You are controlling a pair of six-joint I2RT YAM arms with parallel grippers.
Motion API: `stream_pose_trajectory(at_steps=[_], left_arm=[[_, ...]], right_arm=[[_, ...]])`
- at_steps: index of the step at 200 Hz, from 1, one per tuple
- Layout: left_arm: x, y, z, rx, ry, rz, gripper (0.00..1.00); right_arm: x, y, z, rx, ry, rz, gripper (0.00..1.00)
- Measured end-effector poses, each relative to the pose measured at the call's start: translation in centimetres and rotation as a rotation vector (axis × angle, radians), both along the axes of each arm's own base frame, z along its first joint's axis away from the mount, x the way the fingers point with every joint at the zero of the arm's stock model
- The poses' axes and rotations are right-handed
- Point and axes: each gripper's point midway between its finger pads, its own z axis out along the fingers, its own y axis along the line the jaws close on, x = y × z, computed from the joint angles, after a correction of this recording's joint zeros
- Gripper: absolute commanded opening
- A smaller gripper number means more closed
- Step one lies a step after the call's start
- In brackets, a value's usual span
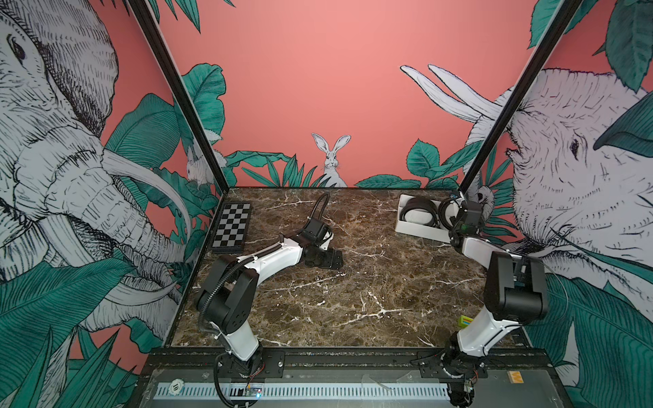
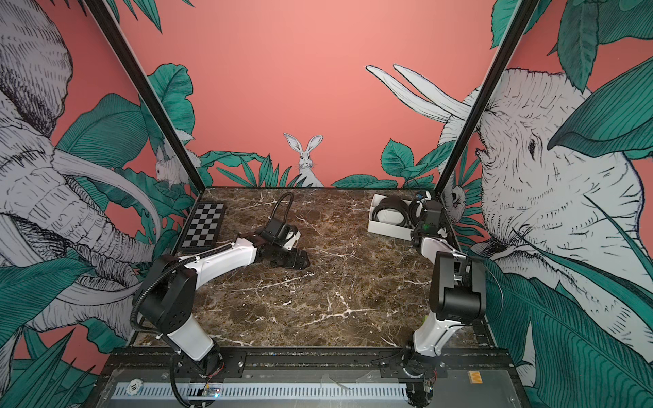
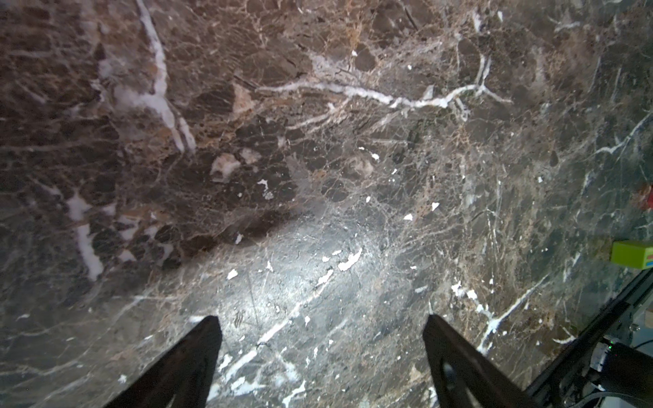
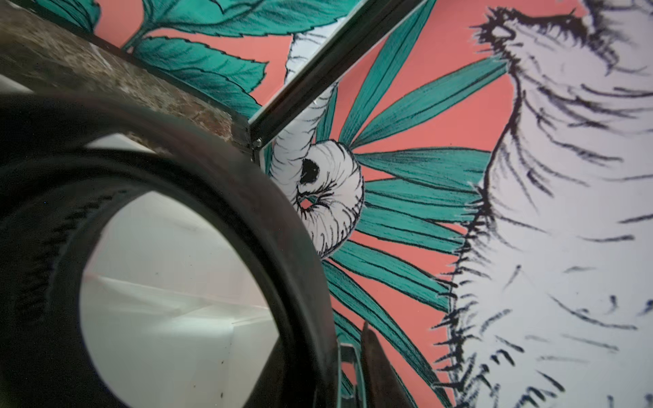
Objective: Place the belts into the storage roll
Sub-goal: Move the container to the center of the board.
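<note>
While both top views show the tray (image 1: 420, 231) in the tabletop's (image 1: 353, 282) far right corner holding one coiled belt (image 1: 406, 212), the left wrist view has the left gripper (image 3: 321, 325) idle, jaws spread, and the right wrist view has the right gripper (image 4: 339, 353) with jaws pinching a second belt (image 4: 282, 226) over the tray, likely so it goes in coiled.

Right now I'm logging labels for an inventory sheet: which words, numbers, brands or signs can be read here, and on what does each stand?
No word or number is legible.
Orange sticker on the front plate: a pale W-like mark, too blurred to be sure.
Green box on the table: coloured stripes, no letters readable.
Round sticker on the slotted duct: too small to read.
</note>
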Motion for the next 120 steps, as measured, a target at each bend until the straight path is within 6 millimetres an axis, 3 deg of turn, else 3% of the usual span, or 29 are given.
stream_pose_trajectory(at_steps=[48, 97, 120], left_arm=[[0.5, 0.3, 0.1, -0.016, 0.002, 0.013, 0.93], [1.0, 0.6, -0.4, -0.019, 0.011, 0.028, 0.94], [1.0, 0.7, -0.9, -0.013, 0.022, 0.03, 0.94]], right_arm=[[0.6, -1.0, 0.6, -0.083, 0.032, 0.108, 0.0], [1.5, 0.7, -0.3, -0.085, 0.071, 0.311, 0.0], [0.9, 2.1, -0.3, -0.054, 0.057, 0.379, 0.0]])
